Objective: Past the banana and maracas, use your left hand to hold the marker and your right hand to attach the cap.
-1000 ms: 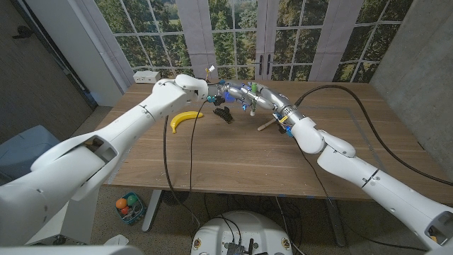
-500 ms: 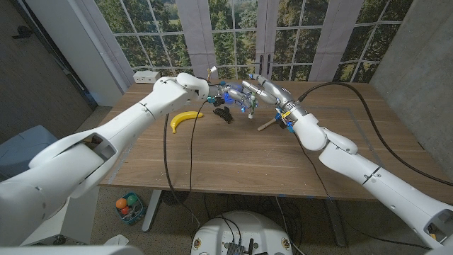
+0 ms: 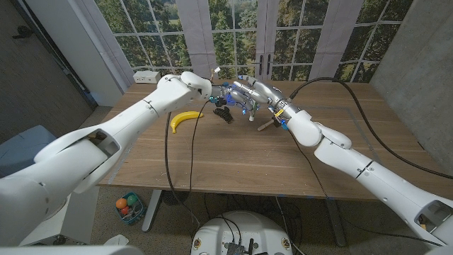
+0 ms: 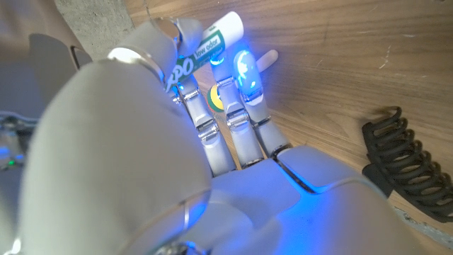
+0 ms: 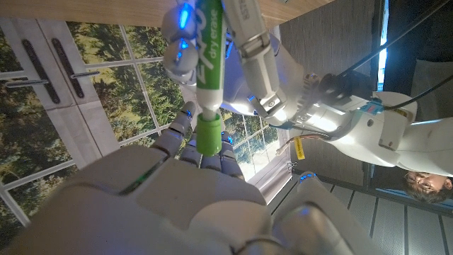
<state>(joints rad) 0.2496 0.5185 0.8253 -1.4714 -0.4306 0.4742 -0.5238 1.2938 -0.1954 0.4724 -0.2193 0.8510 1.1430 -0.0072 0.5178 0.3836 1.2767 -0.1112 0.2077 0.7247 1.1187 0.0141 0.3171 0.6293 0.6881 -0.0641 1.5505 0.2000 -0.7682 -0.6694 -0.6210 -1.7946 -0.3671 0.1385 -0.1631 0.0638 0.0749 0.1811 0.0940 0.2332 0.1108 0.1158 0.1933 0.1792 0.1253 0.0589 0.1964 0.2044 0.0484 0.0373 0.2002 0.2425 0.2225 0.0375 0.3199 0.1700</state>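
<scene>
Over the far middle of the table my left hand (image 3: 206, 86) grips a white marker (image 5: 209, 49) with green EXPO lettering; its rear end pokes out below the hand (image 3: 214, 71). My right hand (image 3: 244, 93) meets it from the right, open and empty, near a green cap (image 5: 207, 134) that sits on the marker's tip. In the left wrist view the marker (image 4: 212, 42) lies across the fingers (image 4: 237, 120) of my left hand. The banana (image 3: 185, 119) lies nearer, left of both hands. A wooden maraca handle (image 3: 267, 125) shows under my right forearm.
A black claw hair clip (image 3: 224, 113) lies on the wooden table (image 3: 233, 159) just below the hands, also seen beside my left hand (image 4: 400, 166). A white power strip (image 3: 147, 76) sits at the back left corner. A person (image 5: 419, 185) shows at the right wrist view's edge.
My right hand has swung left and up, open and empty, near the capped marker. My left hand has stayed nearly still with the marker.
</scene>
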